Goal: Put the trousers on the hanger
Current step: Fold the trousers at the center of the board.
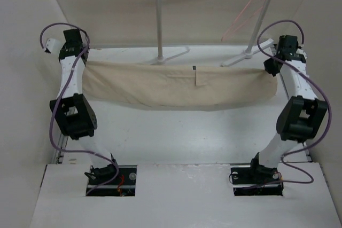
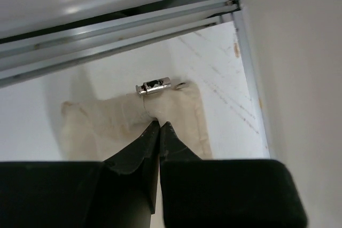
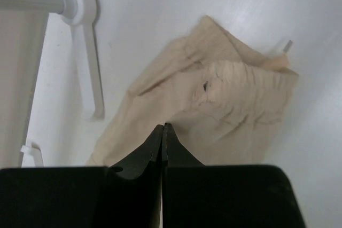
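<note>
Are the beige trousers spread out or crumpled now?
Spread out: the beige cotton trousers form one long stretched band, left to right.

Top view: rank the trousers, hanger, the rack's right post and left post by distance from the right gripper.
1. trousers, below the right gripper
2. right post, just behind it
3. hanger, hanging farther back
4. left post, far left

trousers (image 1: 176,86): plain beige, small dark mark
hanger (image 1: 243,17): pink
rack (image 1: 159,20): white posts, silver bar
arms (image 1: 72,73): white, black joints
cables (image 1: 288,22): purple
table (image 1: 187,132): white
</note>
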Controlling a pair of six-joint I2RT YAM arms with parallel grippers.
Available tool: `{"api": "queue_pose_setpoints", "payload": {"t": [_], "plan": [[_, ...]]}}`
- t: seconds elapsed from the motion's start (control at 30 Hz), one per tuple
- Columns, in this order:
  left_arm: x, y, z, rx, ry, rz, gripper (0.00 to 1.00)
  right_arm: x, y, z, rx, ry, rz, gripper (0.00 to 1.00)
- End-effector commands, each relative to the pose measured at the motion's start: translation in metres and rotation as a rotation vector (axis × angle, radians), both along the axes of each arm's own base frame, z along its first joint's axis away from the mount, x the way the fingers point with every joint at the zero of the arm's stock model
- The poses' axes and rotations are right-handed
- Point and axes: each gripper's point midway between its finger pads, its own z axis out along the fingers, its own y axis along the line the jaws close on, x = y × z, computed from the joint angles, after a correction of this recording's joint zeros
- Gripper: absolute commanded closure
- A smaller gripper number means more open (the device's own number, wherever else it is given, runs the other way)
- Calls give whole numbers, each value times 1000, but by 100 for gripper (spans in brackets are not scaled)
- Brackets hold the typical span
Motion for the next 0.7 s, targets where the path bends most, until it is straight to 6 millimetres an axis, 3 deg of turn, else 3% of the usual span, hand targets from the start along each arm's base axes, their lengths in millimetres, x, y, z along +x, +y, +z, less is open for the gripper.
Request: {"api": "queue_pose_setpoints", "payload": {"t": [0.0, 0.1, 0.13, 0.17, 0.2, 0.27, 0.33, 0.43, 0.47, 0.53, 0.6, 0.67], "plan": [[45, 19, 24, 120, -44, 22, 100, 44, -26, 19, -42, -57, -7, 96], [86, 17, 6, 132, -18, -16, 96, 78, -34, 7, -47, -34, -3, 90], [100, 16, 0, 136, -11, -41, 89, 89, -36, 3, -47, -36, -4, 78], [110, 13, -5, 136, -3, -77, 81, 98, -38, 2, -51, -46, -3, 61], [118, 9, -9, 137, 11, -111, 68, 104, -39, 3, -51, -53, 0, 47], [120, 11, -2, 157, 6, -118, 55, 111, -33, 11, -60, -83, 13, 36], [118, 16, 17, 171, -37, -126, 49, 114, -19, 23, -65, -120, 44, 36], [91, 16, 32, 149, -46, -140, 46, 94, 5, 38, -83, -130, 95, 38], [56, 4, 19, 114, -10, -158, 44, 72, 21, 41, -98, -149, 124, 51], [13, -6, -12, 55, 28, -150, 43, 47, 36, 34, -83, -175, 147, 75], [-23, -22, -52, -34, 52, -143, 43, 27, 45, 27, -62, -198, 171, 87], [-50, -37, -89, -135, 52, -127, 43, 7, 56, 13, -8, -208, 188, 90]]}}
